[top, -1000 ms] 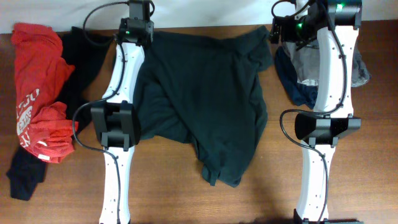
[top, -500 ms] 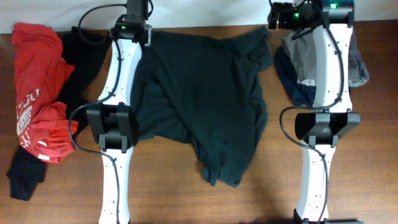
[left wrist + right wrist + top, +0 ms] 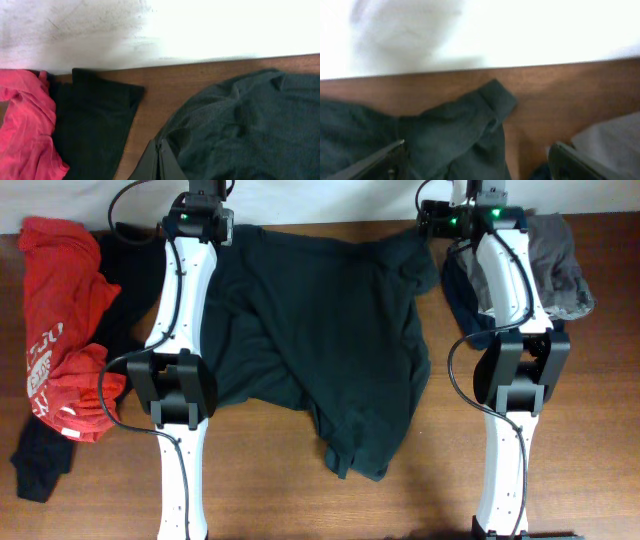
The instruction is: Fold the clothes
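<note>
- The desk (image 3: 270,500) has a brown wood-grain top with a matte finish. It fills the overhead view up to a straight far edge.
- The white wall (image 3: 225,25) begins directly ahead of the left tool (image 3: 159,152), at the far edge of the desk. Grey scuffs and smudges mark it ahead and to the left of that tool.
- Ahead of the right tool (image 3: 477,155) the same wall appears blurred, with a soft grey patch to the upper left.
- Light is strong and even. The wall reads overexposed.

the crumpled red cotton t-shirt (image 3: 60,310), well to the left of the left gripper (image 3: 159,152), bears white print (image 3: 40,355), perhaps block letters, too creased to read.
</note>
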Controlling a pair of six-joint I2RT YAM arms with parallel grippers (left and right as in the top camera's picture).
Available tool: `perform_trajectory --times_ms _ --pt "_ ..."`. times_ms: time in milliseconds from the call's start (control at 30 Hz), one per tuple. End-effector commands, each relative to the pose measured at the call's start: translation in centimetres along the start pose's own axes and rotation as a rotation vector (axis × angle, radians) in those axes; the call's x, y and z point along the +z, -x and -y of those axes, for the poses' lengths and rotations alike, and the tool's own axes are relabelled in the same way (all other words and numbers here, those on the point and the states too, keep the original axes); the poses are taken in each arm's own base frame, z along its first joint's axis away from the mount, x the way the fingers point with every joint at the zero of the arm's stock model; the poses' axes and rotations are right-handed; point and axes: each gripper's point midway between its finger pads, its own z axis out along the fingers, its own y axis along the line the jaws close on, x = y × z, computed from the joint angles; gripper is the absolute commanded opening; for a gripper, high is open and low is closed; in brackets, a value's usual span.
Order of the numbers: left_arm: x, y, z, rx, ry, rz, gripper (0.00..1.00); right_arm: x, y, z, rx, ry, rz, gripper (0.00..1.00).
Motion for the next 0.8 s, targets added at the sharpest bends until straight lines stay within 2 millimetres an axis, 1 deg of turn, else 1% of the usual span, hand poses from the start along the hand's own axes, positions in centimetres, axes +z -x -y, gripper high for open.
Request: perform_trajectory --times_ms 0,133,300,333,467,767 --pt "-2.0 1.5 -1.3 -0.018 0.013 0.037 0.01 1.8 -1.2 -0.1 0.092 0.014 0.005 0.89" --pt "-2.0 1.4 -1.2 -0.015 0.011 0.03 0.01 3.7 -1.8 0.0 0.15 0.027 0.048 0.86" --pt "-2.0 1.0 -1.2 -0.01 0.01 0.017 0.01 5.5 -2.4 -1.3 0.132 0.064 0.072 0.86" --pt "-2.0 0.9 -1.2 -0.008 0.01 0.013 0.01 6.0 -2.7 -1.4 0.129 0.066 0.071 0.86" --pt "-2.0 0.6 -1.2 -0.002 0.01 0.0 0.01 7.1 -3.3 -2.0 0.123 0.072 0.074 0.86" --pt "-2.0 0.6 -1.2 -0.002 0.01 -0.001 0.01 9.0 -4.3 -0.5 0.183 0.004 0.096 0.8"
